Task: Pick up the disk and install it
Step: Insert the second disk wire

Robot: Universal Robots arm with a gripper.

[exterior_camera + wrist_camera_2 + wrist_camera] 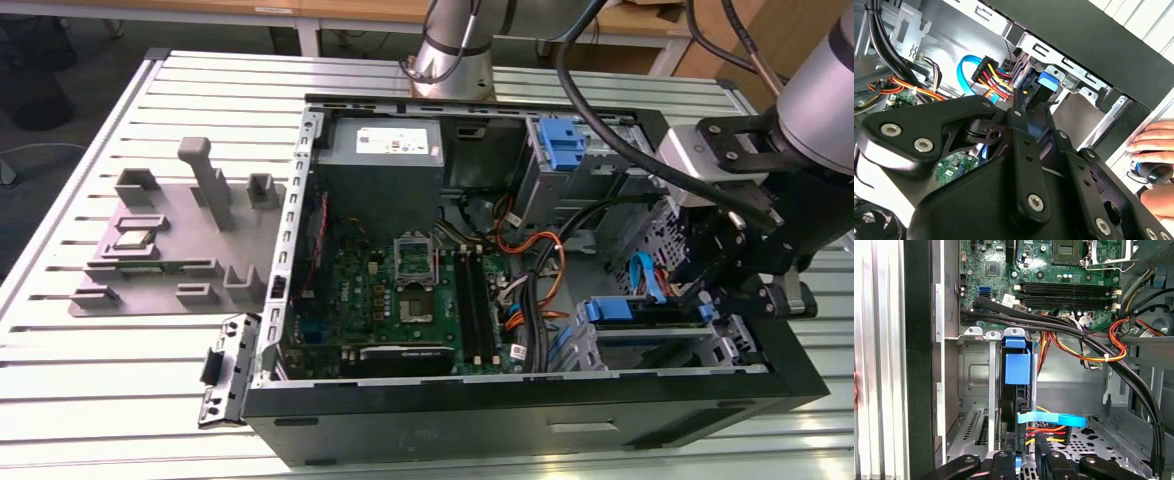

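A: Where does the disk sit relative to the gripper (pixel 1023 458)?

B: Directly ahead of it. The black hard disk unit with the bright blue plastic tabs at its ends stands on edge inside the grey sheet-metal drive cage (pixel 974 370), and its long axis runs straight away from the gripper, in line with the fingers. In the exterior view the disk (pixel 621 310) shows as a black block with blue ends in the corner of the open black computer case (pixel 534 405) on that view's right, just beside the gripper (pixel 718 295).

A: Gripper state?

B: The black metal fingers are drawn in on the two flat faces of the disk's near end. I read it as pinching the disk, not spread. In the second wrist view the gripper (pixel 1021 107) points at the blue tab of the disk (pixel 1046 80).

A: Surroundings?

B: A flat blue ribbon cable (pixel 1051 417) crosses just beside the disk, with a red, yellow and black wire bundle (pixel 1049 430) under it. The green motherboard (pixel 1054 270) lies beyond the cage. The case rests on a ribbed aluminium tabletop (pixel 134 400).

A: Anything else?

B: A person's hand (pixel 1154 145) rests outside the case wall, apart from the gripper.
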